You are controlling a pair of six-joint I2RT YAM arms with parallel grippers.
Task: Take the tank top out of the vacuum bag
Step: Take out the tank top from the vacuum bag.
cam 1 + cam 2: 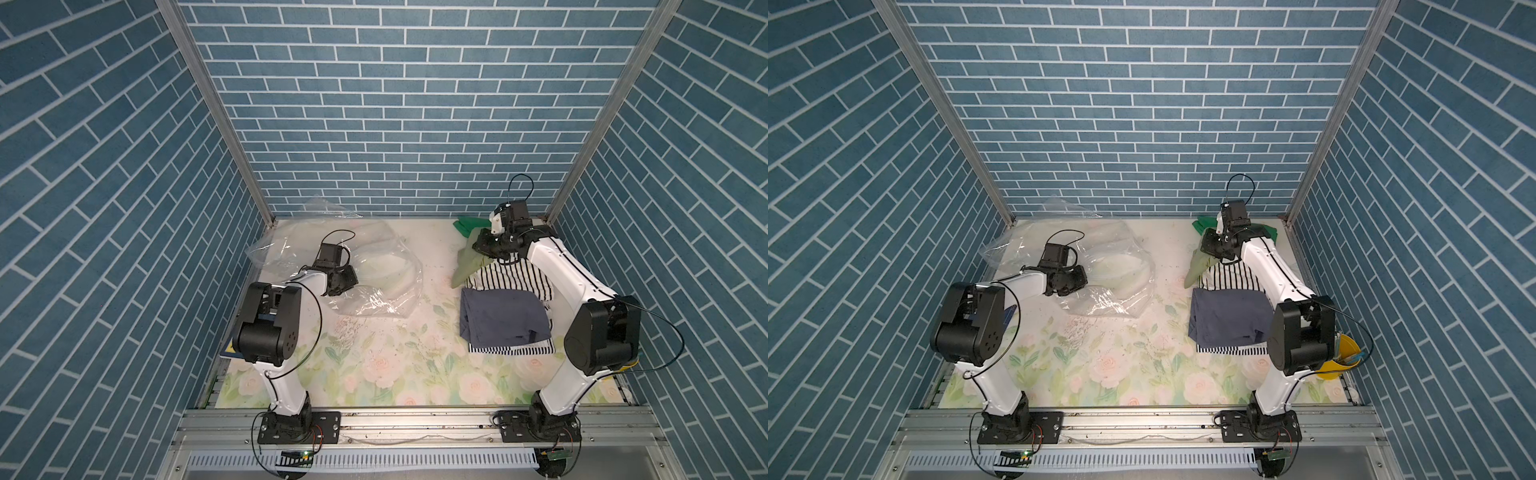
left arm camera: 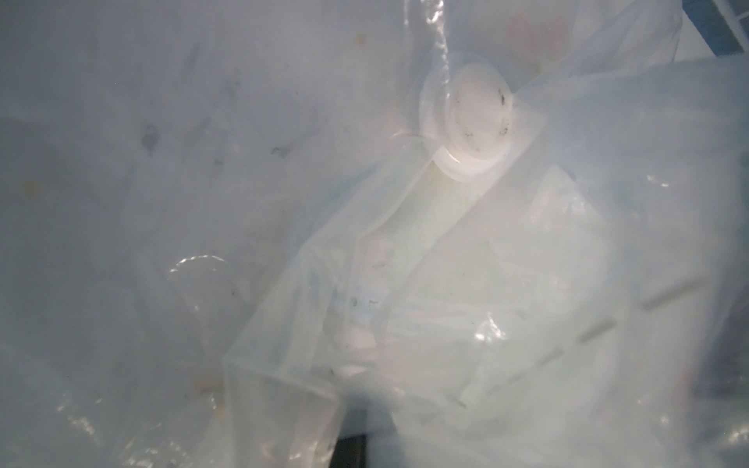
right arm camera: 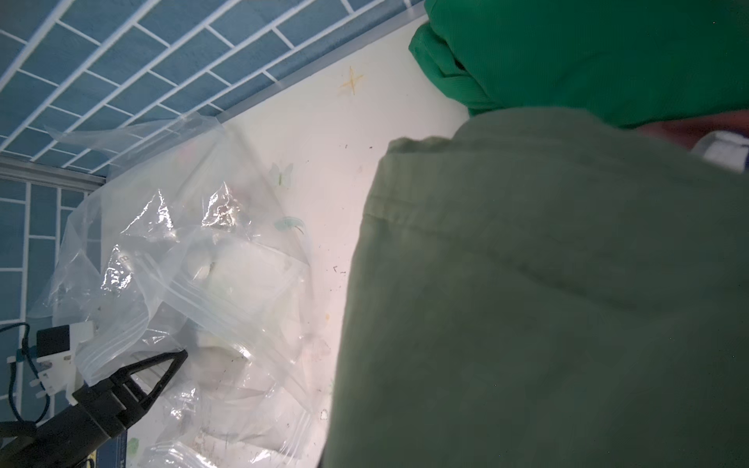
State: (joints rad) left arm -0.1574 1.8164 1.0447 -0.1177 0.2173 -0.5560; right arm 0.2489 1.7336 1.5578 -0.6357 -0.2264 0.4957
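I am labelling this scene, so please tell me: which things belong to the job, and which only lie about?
Job: bag, gripped by the left tool; olive top, likely the tank top, gripped by the right tool.
Lying about: green cloth, striped shirt, navy garment, yellow bowl.

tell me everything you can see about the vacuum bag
The vacuum bag is a large clear plastic sack, crinkled and slack. It lies at the far left of the floral table, with one corner riding up the brick wall. It has a round white valve and a ribbed zip strip. The left tool, shut, sits among its folds, and film drapes over that wrist camera. Whether the tool pinches the film is unclear. No coloured garment shows inside.
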